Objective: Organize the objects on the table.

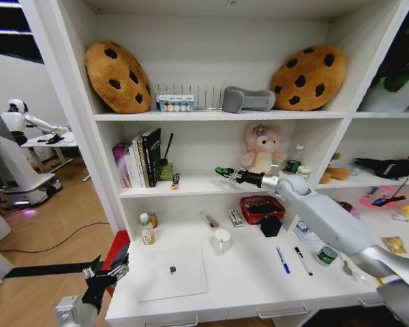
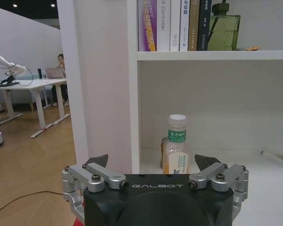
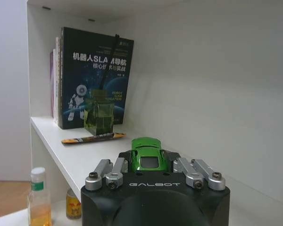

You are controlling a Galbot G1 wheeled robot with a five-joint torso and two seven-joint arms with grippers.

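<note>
My right gripper [image 1: 223, 172] reaches over the middle shelf [image 1: 191, 185], shut on the tiny green toy car [image 3: 146, 147], which sits between its fingers [image 3: 114, 170] just above the shelf board. On the white table [image 1: 245, 286] lie the silver laptop [image 1: 172, 273], a blue pen [image 1: 283, 260], a black pen [image 1: 303, 261] and a gold foil packet [image 1: 397, 244] at the far right. My left gripper [image 1: 110, 271] hangs open off the table's left end, level with a small drink bottle [image 2: 177, 146].
Books [image 1: 142, 158] and a green glass bottle [image 3: 98, 115] stand at the shelf's left, a plush toy [image 1: 262, 150] at its right. On the table stand a white mug [image 1: 222, 240], a red basket [image 1: 262, 208], a black box [image 1: 270, 225] and a green-lidded jar [image 1: 326, 255].
</note>
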